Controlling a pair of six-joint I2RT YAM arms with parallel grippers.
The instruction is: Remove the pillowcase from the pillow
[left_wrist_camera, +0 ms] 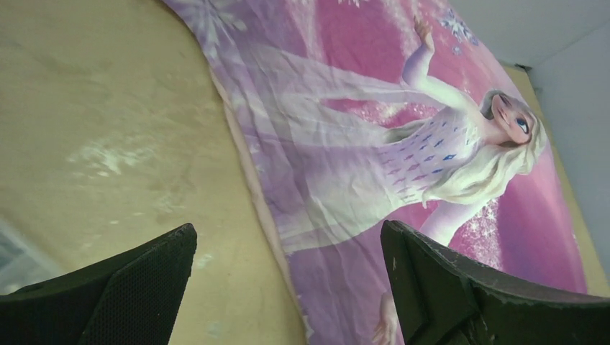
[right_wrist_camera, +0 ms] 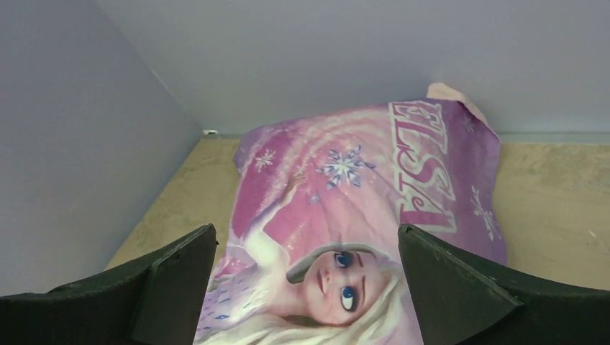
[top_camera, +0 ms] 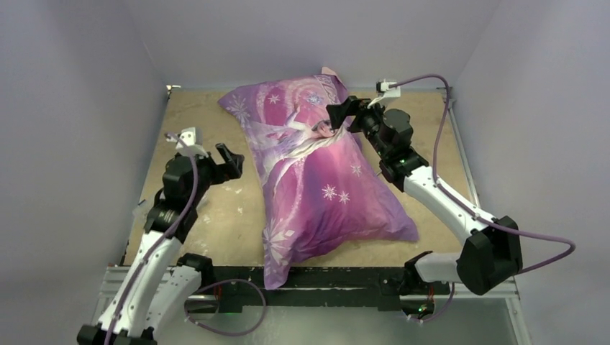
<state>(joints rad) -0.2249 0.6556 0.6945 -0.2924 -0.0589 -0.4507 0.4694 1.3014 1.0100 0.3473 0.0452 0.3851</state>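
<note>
**Pillowcase** [top_camera: 316, 180] — magenta-purple with a snowflake and princess print. It is plump and filled, and lies diagonally at the centre of the tabletop [top_camera: 201, 115], its long axis running from 12 toward 6 o'clock. The near corner overhangs the tabletop edge at 6 o'clock.

**Pillow:** fully covered, not seen.

**Left end effector** [top_camera: 229, 159] — fingers spread wide, holding nothing. It sits at 9 o'clock of the pillowcase, just beside its left edge, above bare tabletop.

**Right end effector** [top_camera: 344, 111]: fingers spread wide, nothing between them. It sits at 1 o'clock of the pillowcase, over the printed face; contact cannot be told.
</note>
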